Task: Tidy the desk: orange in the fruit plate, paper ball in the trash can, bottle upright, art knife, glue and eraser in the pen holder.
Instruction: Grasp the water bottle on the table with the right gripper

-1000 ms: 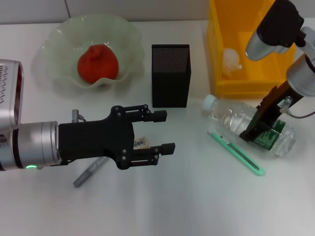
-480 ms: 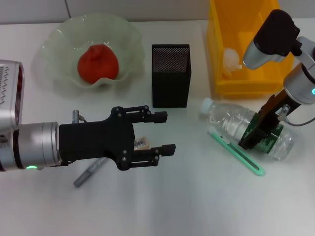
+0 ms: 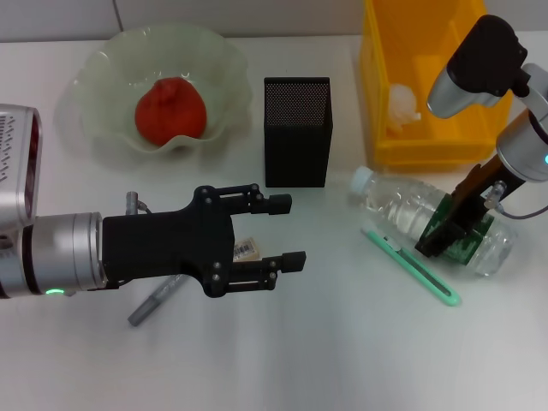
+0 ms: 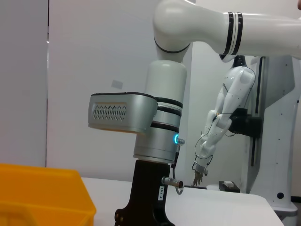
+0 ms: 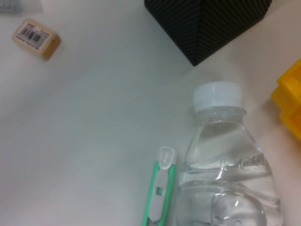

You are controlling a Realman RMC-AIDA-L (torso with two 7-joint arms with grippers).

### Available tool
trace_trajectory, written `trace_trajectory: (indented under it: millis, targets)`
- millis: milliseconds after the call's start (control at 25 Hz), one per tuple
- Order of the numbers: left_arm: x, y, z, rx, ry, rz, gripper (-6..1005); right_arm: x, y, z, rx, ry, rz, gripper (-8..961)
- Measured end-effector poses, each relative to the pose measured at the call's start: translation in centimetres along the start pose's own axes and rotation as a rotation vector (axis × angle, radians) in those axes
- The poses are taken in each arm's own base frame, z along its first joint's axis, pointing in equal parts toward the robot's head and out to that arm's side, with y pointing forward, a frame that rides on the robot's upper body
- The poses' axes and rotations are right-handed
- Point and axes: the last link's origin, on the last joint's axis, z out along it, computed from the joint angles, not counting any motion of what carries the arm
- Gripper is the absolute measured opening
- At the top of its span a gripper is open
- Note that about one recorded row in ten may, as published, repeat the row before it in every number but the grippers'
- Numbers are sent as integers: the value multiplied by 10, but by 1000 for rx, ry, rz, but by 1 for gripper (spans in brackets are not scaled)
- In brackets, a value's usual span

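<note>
One bottle (image 3: 432, 223) lies on its side near the right edge of the desk (image 3: 325, 351), in front of the trash can (image 3: 425, 154), clamped at its label by the right gripper (image 3: 452, 229). It should be pivoted upright about its base, cap rising clear of the art knife (image 3: 411, 263) just beside it. Left gripper (image 3: 287, 229) is held partly open near the middle of the desk, over the eraser (image 3: 247, 248).

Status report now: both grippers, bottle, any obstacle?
Right gripper down on lying bottle. Left gripper partly open above eraser. Art knife lies against bottle.
</note>
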Motion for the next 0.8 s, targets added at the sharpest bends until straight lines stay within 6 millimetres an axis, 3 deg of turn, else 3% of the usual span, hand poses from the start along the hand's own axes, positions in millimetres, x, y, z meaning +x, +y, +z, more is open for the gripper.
trace_trajectory:
  millis: [360, 800]
  targets:
    - [0, 0, -1, 5, 3, -2, 613, 12, 0, -3, 20, -25, 12, 793]
    - [2, -1, -1, 17, 29, -7, 610, 40, 19, -43, 40, -304, 3, 788]
